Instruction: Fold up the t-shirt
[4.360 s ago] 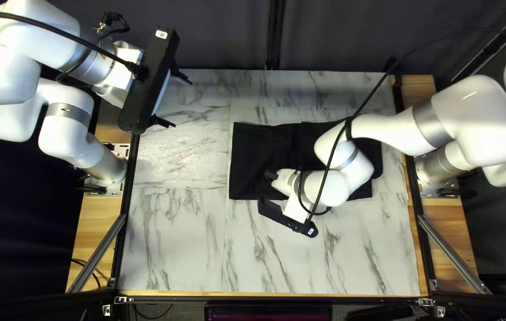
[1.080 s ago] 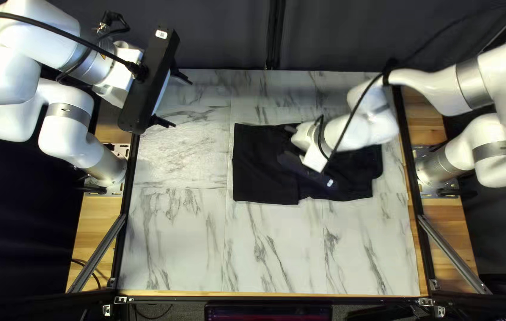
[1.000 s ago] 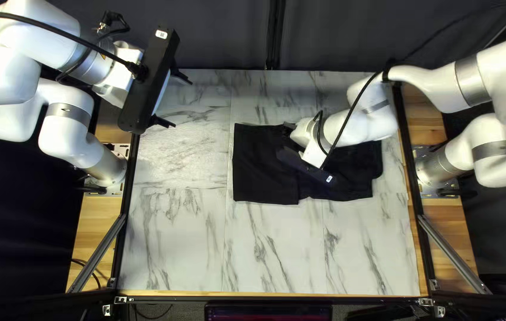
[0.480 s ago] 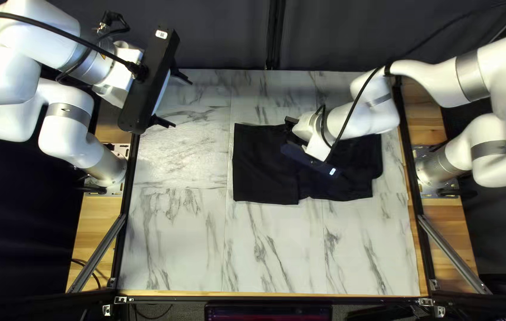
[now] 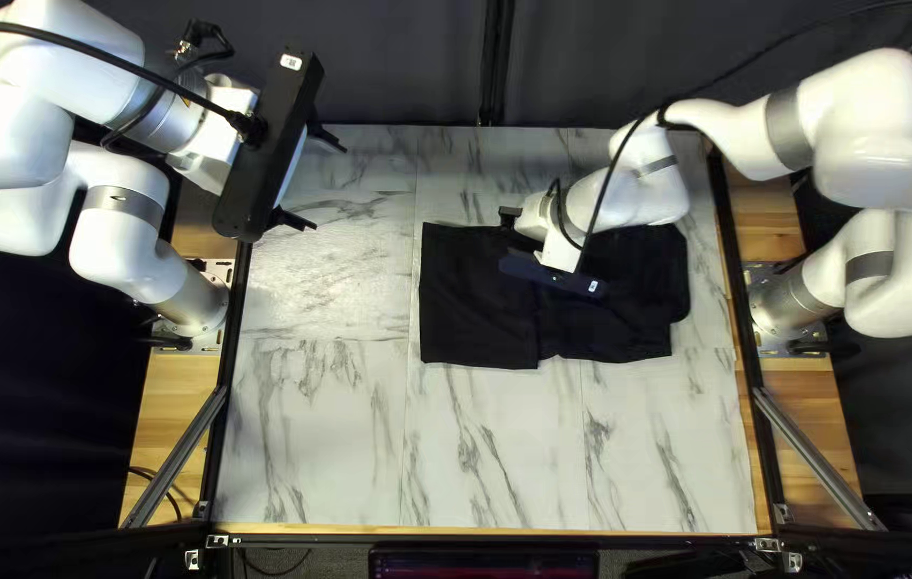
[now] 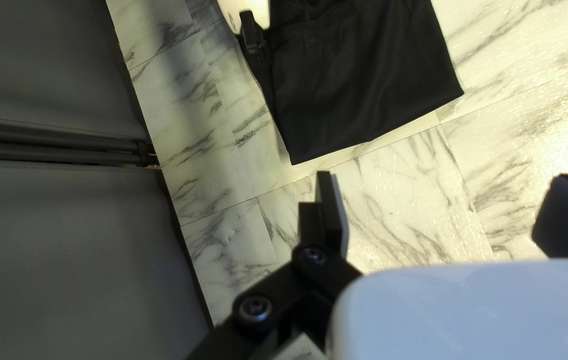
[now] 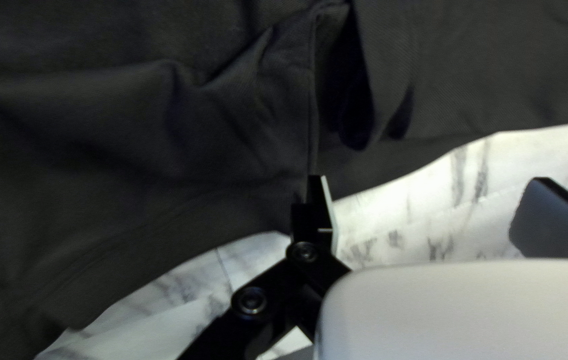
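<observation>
The black t-shirt [image 5: 477, 311] is right of the middle in the top left view, longer side to side. The right gripper [image 7: 429, 190] is nearer, at its top edge, with most of the cloth below. It is wide open and holds nothing. So is the left gripper [image 6: 445, 179], well apart. Only the right wrist view shows a dark gap [image 7: 354, 117] in the cloth.

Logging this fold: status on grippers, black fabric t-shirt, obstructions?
Left gripper open, away from shirt; right gripper open at its far edge. Shirt wrinkled on marbled table. White right arm overhead.
</observation>
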You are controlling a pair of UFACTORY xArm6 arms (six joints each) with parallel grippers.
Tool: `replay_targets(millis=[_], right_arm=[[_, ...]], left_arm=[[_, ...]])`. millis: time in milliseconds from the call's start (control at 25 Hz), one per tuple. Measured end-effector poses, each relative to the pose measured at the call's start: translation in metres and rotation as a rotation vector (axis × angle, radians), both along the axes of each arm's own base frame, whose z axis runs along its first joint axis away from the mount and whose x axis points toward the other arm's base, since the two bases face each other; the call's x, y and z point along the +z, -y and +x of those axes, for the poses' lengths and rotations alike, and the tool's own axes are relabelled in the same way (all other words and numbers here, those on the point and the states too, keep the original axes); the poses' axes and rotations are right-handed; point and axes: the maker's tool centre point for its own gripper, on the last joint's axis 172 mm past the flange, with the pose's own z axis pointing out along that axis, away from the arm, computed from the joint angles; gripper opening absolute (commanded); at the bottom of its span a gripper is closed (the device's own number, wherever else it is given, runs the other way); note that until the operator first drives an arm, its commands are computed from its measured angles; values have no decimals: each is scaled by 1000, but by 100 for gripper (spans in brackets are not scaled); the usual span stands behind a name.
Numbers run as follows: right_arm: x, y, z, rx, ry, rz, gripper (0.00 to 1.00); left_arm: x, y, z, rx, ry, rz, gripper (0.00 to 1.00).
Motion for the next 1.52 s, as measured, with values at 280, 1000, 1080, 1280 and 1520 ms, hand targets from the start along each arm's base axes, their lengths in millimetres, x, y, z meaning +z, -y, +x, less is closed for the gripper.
replay_targets(millis=[280,1000,1080,1280,1520], right_arm=[[-5,4,3,5,0,7,2],[19,19,-1,5,1,-12,0],[24,20,-5,3,-3,-22,0],[32,25,-14,-3,-9,-39,0],[32,24,-25,-9,-17,-44,0]], left_arm=[[0,0,0,0,0,0,100],[0,0,0,0,0,0,100],[0,0,0,0,0,0,100],[0,0,0,0,0,0,100],[0,0,0,0,0,0,100]])
